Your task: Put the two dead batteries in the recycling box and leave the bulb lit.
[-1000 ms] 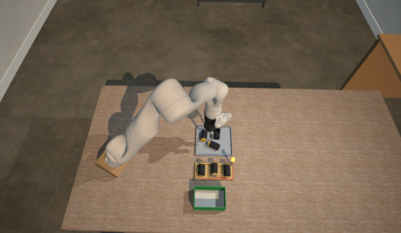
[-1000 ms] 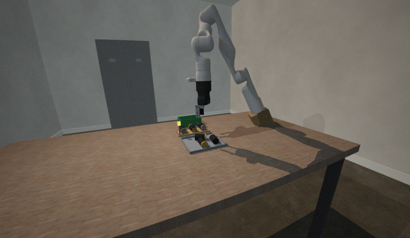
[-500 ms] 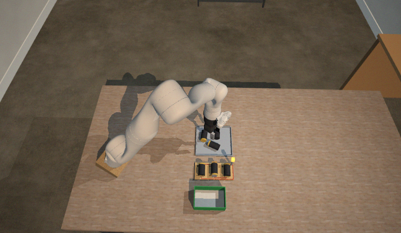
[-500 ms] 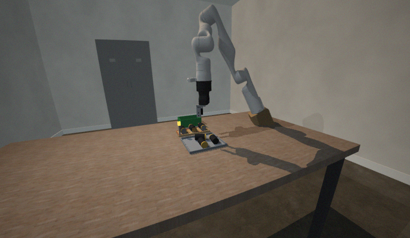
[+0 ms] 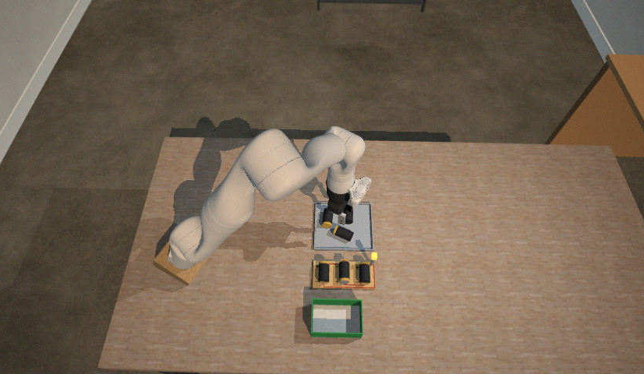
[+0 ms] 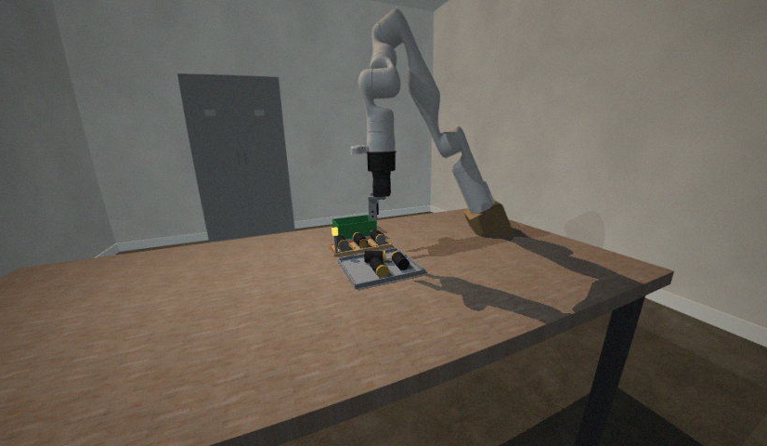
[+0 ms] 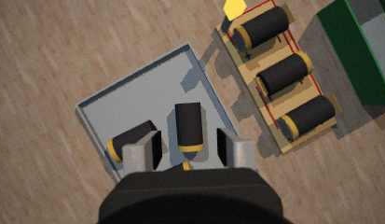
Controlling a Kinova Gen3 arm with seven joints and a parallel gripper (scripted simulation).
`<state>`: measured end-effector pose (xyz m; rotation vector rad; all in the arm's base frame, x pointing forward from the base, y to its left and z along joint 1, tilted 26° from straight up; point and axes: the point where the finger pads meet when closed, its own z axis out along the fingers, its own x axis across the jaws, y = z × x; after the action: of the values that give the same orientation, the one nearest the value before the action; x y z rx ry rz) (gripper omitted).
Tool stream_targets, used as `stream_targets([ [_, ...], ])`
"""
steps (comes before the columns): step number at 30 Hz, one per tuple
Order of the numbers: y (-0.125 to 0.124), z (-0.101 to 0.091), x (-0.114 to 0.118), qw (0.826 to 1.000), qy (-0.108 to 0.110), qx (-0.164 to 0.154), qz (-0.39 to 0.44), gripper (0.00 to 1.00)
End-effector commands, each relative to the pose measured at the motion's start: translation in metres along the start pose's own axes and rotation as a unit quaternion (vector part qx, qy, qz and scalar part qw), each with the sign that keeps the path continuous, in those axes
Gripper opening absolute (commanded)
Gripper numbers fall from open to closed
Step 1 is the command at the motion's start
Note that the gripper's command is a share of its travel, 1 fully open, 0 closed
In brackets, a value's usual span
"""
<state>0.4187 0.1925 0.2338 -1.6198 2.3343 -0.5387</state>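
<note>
Our end effector hangs, fingers apart, over the tray of three loose batteries on our wood-grained desk; grey double doors stand in the room's pale wall.

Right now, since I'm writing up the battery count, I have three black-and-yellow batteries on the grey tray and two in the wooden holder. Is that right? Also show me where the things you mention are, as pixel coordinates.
Not quite: the wooden holder (image 5: pixel 334 280) (image 7: pixel 249 68) carries three batteries, not two, as the top view shows. The rest of your statement stands.
</note>
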Motion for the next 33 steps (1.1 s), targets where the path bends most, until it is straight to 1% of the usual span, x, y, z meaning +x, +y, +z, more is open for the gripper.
stream_targets([
  [1, 0.000, -0.001, 0.000, 1.000, -0.001, 0.000, -0.004, 0.90],
  [24, 0.000, 0.000, 0.000, 1.000, -0.001, 0.000, -0.014, 0.90],
  [29, 0.000, 0.003, 0.000, 1.000, -0.001, 0.000, -0.014, 0.90],
  [33, 0.000, 0.016, 0.000, 1.000, -0.001, 0.000, -0.014, 0.90],
])
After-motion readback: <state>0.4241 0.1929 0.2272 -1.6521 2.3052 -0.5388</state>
